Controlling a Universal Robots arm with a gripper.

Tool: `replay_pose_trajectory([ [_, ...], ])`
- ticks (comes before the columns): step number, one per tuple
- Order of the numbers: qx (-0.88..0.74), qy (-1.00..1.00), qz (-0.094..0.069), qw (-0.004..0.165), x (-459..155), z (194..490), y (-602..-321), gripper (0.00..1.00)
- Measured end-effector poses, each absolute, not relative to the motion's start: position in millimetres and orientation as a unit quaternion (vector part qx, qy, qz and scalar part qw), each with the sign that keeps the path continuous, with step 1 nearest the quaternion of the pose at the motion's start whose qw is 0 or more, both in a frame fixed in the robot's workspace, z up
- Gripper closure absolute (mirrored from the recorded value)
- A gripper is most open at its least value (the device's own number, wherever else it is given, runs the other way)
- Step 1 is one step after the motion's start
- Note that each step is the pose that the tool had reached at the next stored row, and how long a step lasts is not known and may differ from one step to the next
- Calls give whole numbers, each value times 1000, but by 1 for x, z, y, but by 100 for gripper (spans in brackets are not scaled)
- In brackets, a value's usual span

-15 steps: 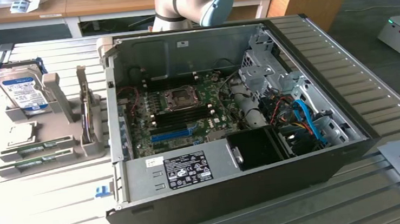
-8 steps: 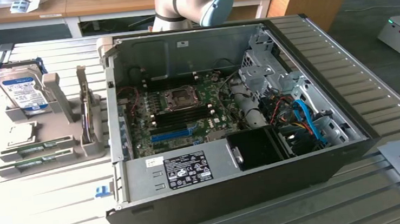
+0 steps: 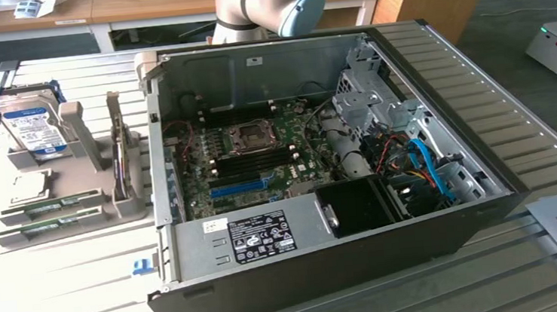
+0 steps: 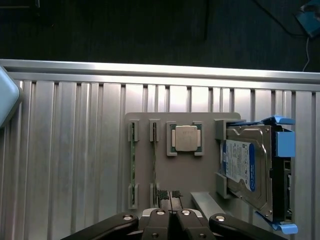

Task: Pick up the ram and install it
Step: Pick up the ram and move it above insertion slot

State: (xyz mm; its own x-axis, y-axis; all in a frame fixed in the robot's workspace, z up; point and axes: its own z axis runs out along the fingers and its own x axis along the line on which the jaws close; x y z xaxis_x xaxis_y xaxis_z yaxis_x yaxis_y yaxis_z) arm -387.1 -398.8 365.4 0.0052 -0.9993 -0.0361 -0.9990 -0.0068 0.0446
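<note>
Ram (image 4: pixel 153 165) in tray (image 4: pixel 192 172) slot | gripper (image 4: pixel 169 195) closed, hovering overhead, pointing down

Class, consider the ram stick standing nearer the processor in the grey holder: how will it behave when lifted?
The ram stick is a thin flat board, so probably stiff and light. Standing on its narrow edge in the grey holder, it would likely tip once freed. Bare green circuitry suggests fragility.

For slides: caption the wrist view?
Gripper hovers above the tray holding two ram sticks, a CPU and a hard drive.
</note>
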Motion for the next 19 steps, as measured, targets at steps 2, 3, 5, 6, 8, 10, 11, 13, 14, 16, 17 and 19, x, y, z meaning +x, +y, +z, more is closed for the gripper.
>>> replay_pose_trajectory([
  [2, 709, -705, -29, 3, -387, 363, -399, 87],
  [3, 709, -705, -29, 3, -387, 362, -399, 87],
  [5, 709, -705, -29, 3, -387, 360, -399, 87],
  [6, 709, -705, -29, 3, -387, 359, -399, 87],
  [8, 709, -705, -29, 3, -387, 358, -399, 87],
  [10, 709, -705, -29, 3, -387, 356, -399, 87],
  [11, 709, -705, -29, 3, -387, 355, -399, 87],
  [13, 709, -705, -29, 3, -387, 354, -399, 87],
  [14, 709, -705, -29, 3, -387, 354, -399, 87],
  [16, 709, -705, -29, 3, -387, 354, -399, 87],
  [17, 709, -705, -29, 3, -387, 354, -399, 87],
  [19, 709, -705, -29, 3, -387, 354, -399, 87],
])
